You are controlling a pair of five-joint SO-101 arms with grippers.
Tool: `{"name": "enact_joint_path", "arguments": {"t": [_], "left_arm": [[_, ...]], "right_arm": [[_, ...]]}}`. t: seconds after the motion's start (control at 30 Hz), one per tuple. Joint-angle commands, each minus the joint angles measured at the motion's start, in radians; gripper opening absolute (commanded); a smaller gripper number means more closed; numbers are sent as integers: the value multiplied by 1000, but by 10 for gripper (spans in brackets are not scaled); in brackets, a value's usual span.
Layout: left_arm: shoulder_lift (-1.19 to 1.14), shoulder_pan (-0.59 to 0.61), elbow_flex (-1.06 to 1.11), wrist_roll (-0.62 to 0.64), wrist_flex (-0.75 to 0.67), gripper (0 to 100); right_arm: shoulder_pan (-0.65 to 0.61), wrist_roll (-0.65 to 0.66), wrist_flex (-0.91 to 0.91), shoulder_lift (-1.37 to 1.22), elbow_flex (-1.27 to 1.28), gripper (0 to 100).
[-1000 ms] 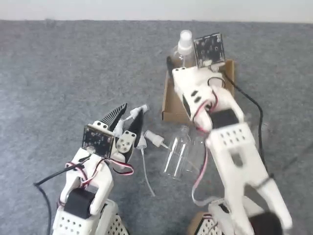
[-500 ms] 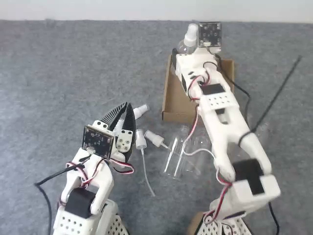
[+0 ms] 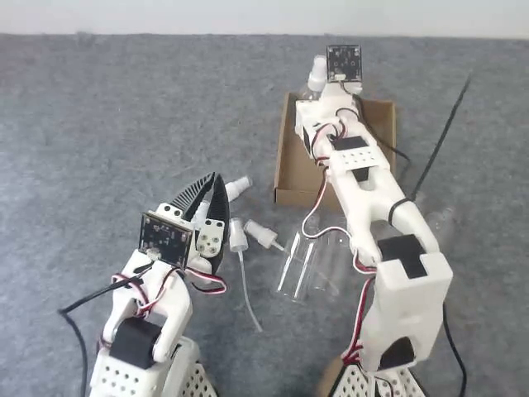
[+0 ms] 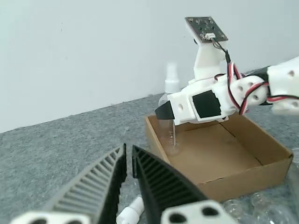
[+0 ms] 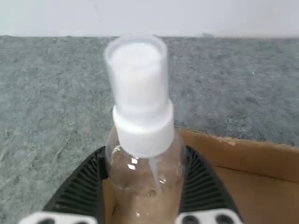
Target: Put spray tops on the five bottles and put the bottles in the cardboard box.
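My right gripper (image 5: 144, 158) is shut on a clear bottle (image 5: 140, 154) that carries a white spray top. It holds the bottle (image 3: 316, 73) upright at the far left corner of the cardboard box (image 3: 285, 157). In the left wrist view the bottle (image 4: 171, 88) reaches down to the floor of the box (image 4: 243, 175). My left gripper (image 3: 213, 186) sits well above the carpet, shut, its fingers (image 4: 154, 177) nearly touching. A loose spray top (image 3: 238, 184) lies below its tips.
Two more spray tops (image 3: 235, 236) (image 3: 263, 234) with long tubes lie on the grey carpet between the arms. Uncapped clear bottles (image 3: 302, 265) lie in a heap in front of the box, and another bottle (image 3: 438, 223) lies to the right of the right arm.
My right arm has stretched farther out, carrying the bottle to the box's far left corner. My left gripper has gone from open to shut above the spray top.
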State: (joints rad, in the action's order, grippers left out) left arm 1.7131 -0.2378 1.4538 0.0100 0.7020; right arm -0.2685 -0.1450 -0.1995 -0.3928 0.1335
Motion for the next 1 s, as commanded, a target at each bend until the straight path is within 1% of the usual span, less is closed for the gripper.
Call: {"name": "enact_joint_path", "arguments": {"t": [0.0,0.87,0.97], "left_arm": [[12,0,-2,2,-29,12],[12,0,-2,-3,-32,12],[12,0,-2,-3,-32,12]], "right_arm": [[21,-5,12,12,-68,6],[15,-3,12,4,-63,7],[15,51,12,4,-63,7]]}}
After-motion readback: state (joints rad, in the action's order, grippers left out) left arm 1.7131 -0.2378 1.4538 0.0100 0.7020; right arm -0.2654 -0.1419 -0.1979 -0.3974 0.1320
